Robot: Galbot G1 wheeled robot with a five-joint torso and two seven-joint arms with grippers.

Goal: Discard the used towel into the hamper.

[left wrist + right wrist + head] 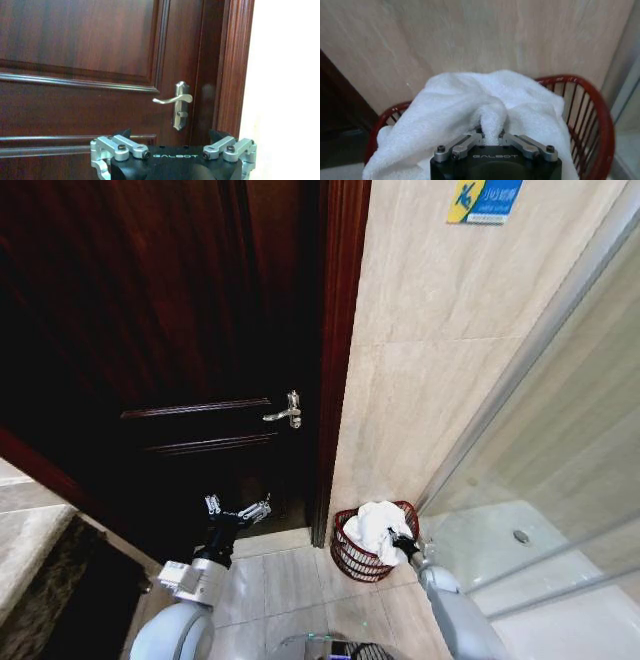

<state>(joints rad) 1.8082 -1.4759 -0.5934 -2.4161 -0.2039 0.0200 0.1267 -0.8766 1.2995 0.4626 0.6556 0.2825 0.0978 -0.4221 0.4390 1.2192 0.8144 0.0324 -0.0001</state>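
1. gripping a fold of the white towel (470,108), my right gripper (490,139) has its jaws pinched nearly together on the cloth, as the right wrist view shows.
2. hamper (352,557): red wire basket standing on the tiled floor (290,580), at the foot of the beige wall (430,360), between the dark door frame (335,380) and the glass shower screen (560,410).
3. towel, head view (375,525): bunched over the hamper's open top and spilling over its rim (592,97), with my right gripper (402,542) at the basket's near edge.
4. left gripper (238,510): held in the air before the dark wooden door (150,330), jaws spread wide and holding nothing.
5. left wrist view: both fingers (112,148) stand apart, pointed toward the door's silver lever handle (176,100).
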